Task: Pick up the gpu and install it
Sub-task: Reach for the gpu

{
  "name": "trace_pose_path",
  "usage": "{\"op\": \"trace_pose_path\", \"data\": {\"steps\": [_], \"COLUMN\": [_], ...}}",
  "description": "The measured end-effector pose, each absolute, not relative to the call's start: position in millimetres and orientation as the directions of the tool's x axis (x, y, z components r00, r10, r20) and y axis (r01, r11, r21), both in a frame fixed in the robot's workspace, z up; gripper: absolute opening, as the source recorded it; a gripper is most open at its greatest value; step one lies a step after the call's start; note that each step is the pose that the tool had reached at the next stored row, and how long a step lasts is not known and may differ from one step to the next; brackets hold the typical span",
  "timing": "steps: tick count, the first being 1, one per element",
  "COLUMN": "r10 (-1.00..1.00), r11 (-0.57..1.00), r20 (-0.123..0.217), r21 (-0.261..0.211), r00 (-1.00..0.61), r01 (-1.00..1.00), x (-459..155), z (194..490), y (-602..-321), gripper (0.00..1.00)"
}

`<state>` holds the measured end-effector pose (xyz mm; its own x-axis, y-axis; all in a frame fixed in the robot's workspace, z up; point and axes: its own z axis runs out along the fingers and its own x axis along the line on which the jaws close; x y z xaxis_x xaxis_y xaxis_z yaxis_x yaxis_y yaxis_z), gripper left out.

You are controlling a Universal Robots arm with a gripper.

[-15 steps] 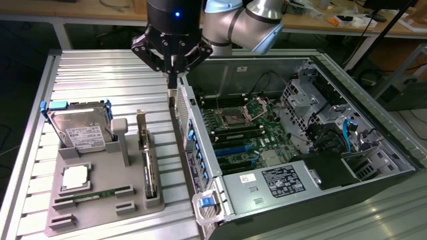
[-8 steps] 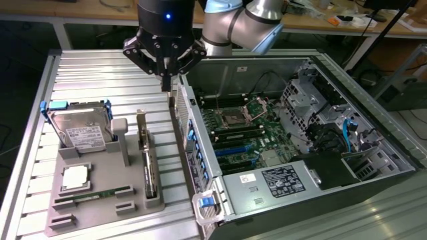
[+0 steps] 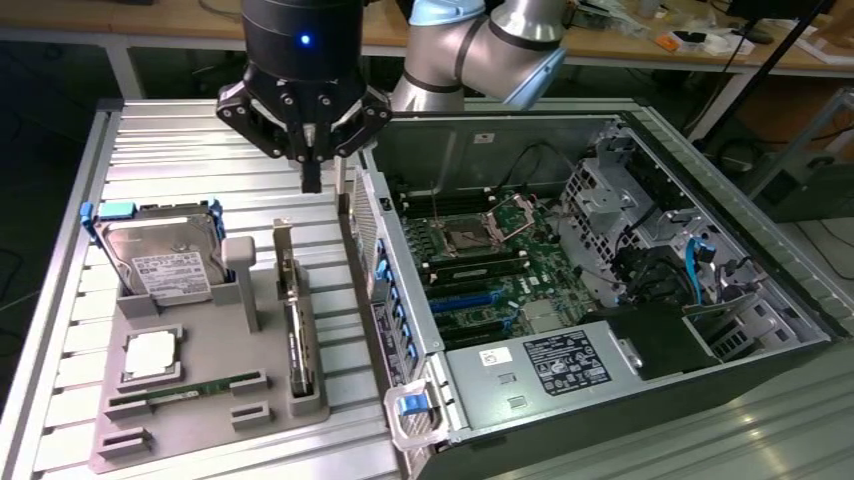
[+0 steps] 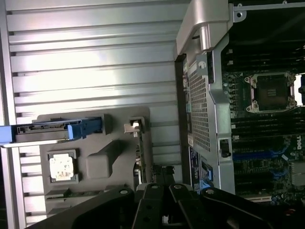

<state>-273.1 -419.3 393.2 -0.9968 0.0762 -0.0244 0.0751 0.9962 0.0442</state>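
Exterior view: my black multi-link gripper (image 3: 311, 178) hangs above the ribbed aluminium table (image 3: 174, 140), fingers pinched together to one narrow tip, nothing held. The gpu (image 3: 296, 335), a flat green circuit-board card with black cooler and silver metal end bracket, stands on edge in a slot of the grey moulded holder tray (image 3: 200, 440), just beside the open black computer case (image 3: 747, 330) on the exterior view's right. Key relation: the card is below the gripper and towards the camera from it. Its long axis runs away from the camera, parallel to the case's side wall, bracket end at the gripper's side. Clear gap, no contact. How far past the bracket the gripper really sits I can't tell, since its height skews it. The silver hard drive with white label (image 3: 160, 265) stands in the tray on the exterior view's left of the card

Wrist view: gripper (image 4: 161, 179) links are dark in the foreground, tips closed and empty. The gpu (image 4: 140, 155) shows edge-on as a thin strip in the tray, its line running towards the tips, so I judge the gripper roughly on the card's axis, well above it. The square silver processor chip (image 4: 62, 167) lies flat in the tray, apart from the card
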Motion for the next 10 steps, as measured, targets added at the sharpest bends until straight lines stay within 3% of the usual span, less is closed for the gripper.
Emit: {"op": "trace_pose_path", "data": {"steps": [10], "r10": [0.076], "r11": [0.996], "r20": [-0.024], "r21": [0.044], "r00": [-0.997], "r01": [0.075], "x": [-288.7], "z": [393.2], "y": [-426.9], "gripper": [0.11]}}
